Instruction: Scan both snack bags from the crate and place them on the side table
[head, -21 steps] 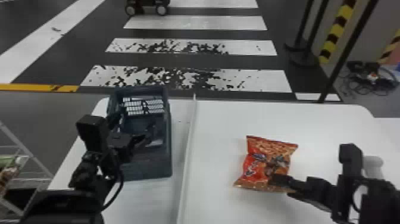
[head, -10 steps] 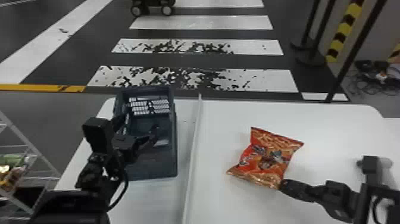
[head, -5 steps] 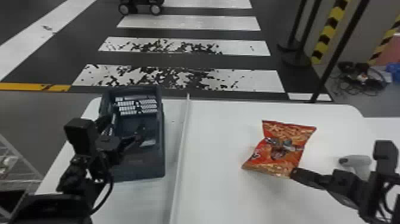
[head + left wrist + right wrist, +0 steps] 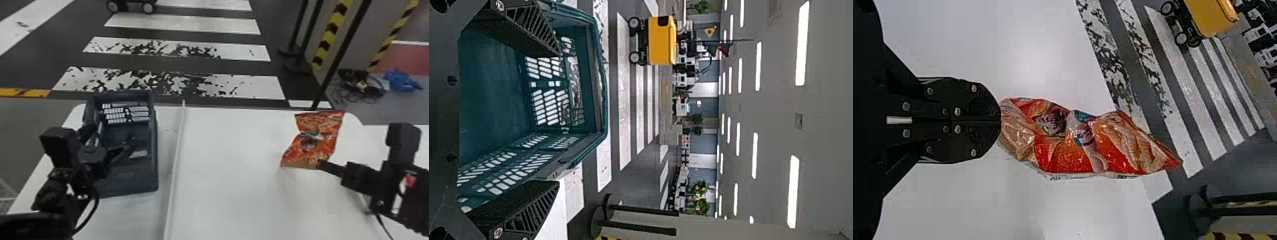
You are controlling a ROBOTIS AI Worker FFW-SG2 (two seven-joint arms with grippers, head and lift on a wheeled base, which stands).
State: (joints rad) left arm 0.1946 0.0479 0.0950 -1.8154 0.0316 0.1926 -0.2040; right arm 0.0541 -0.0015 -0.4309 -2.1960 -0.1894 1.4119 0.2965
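Observation:
An orange-red snack bag point(image 4: 314, 140) is held over the right part of the white table by my right gripper point(image 4: 320, 164), which pinches its lower corner. In the right wrist view the closed fingers of my right gripper point(image 4: 998, 121) grip one end of the snack bag point(image 4: 1088, 142). My left gripper point(image 4: 110, 142) is over the dark blue crate point(image 4: 127, 188) at the table's left. The left wrist view has my left gripper point(image 4: 549, 120) with its fingers wide apart, the crate point(image 4: 596, 90) between and beyond them. I cannot make out a second bag inside.
The white table point(image 4: 229, 191) has a raised strip point(image 4: 175, 166) running from front to back, just right of the crate. Past its far edge stand black posts point(image 4: 338, 54), with cables point(image 4: 360, 83) on the floor. A yellow wheeled robot point(image 4: 662, 40) is farther off.
The right gripper has carried the snack bag to the right and farther back from where it was over the table's middle. The left arm holds its place at the crate, while the head view has shifted slightly.

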